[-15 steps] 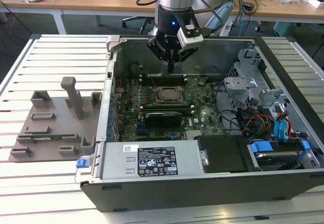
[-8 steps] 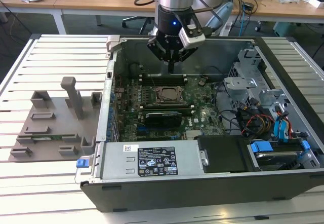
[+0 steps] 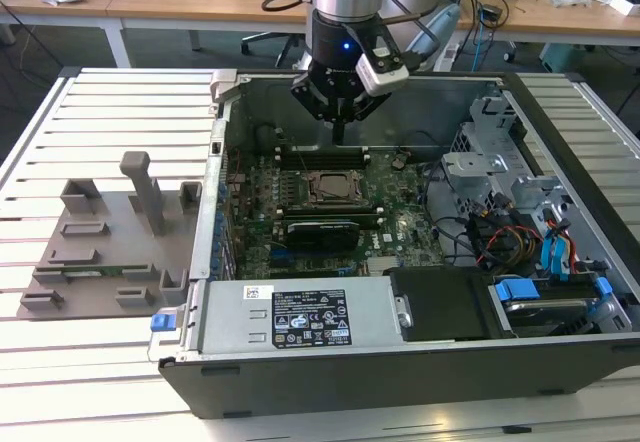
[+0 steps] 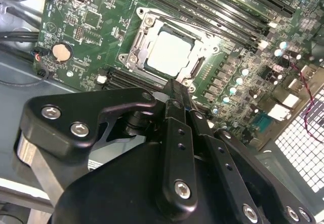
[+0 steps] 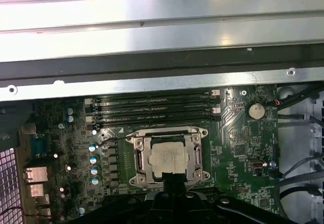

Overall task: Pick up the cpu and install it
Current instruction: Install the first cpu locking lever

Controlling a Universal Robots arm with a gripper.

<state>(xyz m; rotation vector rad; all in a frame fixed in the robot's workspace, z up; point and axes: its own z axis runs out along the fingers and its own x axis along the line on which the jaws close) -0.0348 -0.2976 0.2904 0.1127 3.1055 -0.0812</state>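
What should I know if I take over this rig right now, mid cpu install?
Gripper: shut and holding nothing. Its tips are well above the socket area; they do not touch the frame.
cpu: lies flat inside the socket frame on the motherboard, silvery top up.
Done: judging by how it lies, the cpu has been picked up and set in the socket.
Left: these views cannot confirm that it is fully seated.
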